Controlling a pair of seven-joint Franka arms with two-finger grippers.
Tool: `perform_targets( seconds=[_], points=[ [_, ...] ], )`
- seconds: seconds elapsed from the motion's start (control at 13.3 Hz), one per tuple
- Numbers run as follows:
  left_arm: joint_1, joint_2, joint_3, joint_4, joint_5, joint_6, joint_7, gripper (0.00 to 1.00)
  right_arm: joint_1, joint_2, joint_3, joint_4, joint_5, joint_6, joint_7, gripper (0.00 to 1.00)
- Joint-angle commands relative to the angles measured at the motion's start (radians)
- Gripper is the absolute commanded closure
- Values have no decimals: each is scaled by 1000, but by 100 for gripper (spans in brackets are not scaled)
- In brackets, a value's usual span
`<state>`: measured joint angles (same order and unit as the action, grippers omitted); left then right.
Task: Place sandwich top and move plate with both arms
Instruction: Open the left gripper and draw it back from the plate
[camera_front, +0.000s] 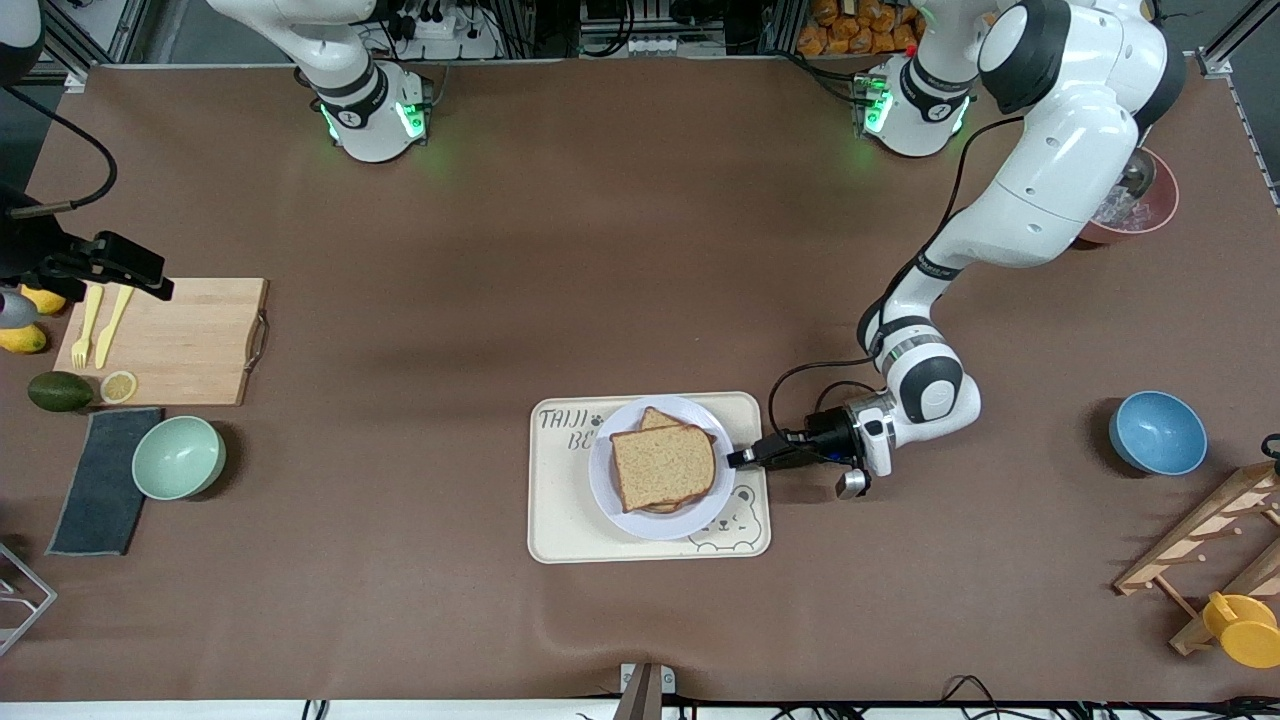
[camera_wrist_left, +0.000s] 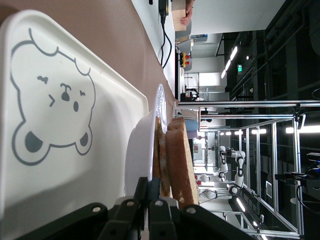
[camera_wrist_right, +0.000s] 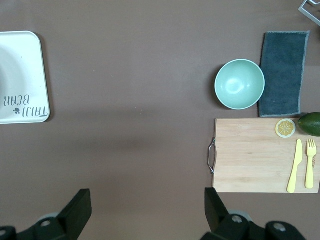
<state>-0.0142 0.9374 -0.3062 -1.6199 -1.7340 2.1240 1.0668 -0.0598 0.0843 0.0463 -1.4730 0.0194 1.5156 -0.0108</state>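
Observation:
The sandwich top (camera_front: 662, 465) lies on a lower slice on the round pale plate (camera_front: 640, 517), which is held just above the cream bear tray (camera_front: 560, 520). My left gripper (camera_front: 738, 458) reaches in low from the left arm's end and is shut on the plate's rim. In the left wrist view the fingers (camera_wrist_left: 142, 192) pinch the plate edge (camera_wrist_left: 142, 150), with the bread (camera_wrist_left: 180, 160) right beside them. My right gripper (camera_front: 140, 272) waits high in the air by the cutting board, open and empty; its wrist view shows it (camera_wrist_right: 147, 210) spread wide over bare table.
A wooden cutting board (camera_front: 190, 340) with yellow cutlery, a green bowl (camera_front: 178, 457) and a grey cloth (camera_front: 100, 480) lie at the right arm's end. A blue bowl (camera_front: 1157, 432), a wooden rack (camera_front: 1210, 540) and a yellow cup (camera_front: 1243, 628) are at the left arm's end.

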Motion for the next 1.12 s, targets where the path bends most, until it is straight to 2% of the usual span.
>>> perform_targets(
  seconds=[0.0,0.3,0.45,0.6,0.67,0.75,0.82,1.05],
  points=[
    [-26,34,6,52,8,-7,-13,100,-28,-1,18,2,16,-3,0,0],
    [-30,60,13,71,10,-6,-2,100,-41,-1,18,2,16,-3,-12,0],
    [-76,55,76,71,17,-6,-4,100,-41,-1,18,3,16,-2,-14,0],
    [-95,54,91,71,13,-6,-19,100,-40,-1,18,3,16,-2,-14,0],
    [-96,51,91,72,14,-6,-19,96,-41,-1,18,3,16,-2,-14,0],
    [-95,49,91,72,14,-6,-27,57,-41,-1,18,3,16,-2,-14,0],
    [-95,46,91,71,17,-6,-34,1,-46,-1,18,2,16,-2,-20,0],
    [-84,22,116,69,49,-6,-47,0,-54,-1,18,2,16,-3,-34,0]
  ],
)
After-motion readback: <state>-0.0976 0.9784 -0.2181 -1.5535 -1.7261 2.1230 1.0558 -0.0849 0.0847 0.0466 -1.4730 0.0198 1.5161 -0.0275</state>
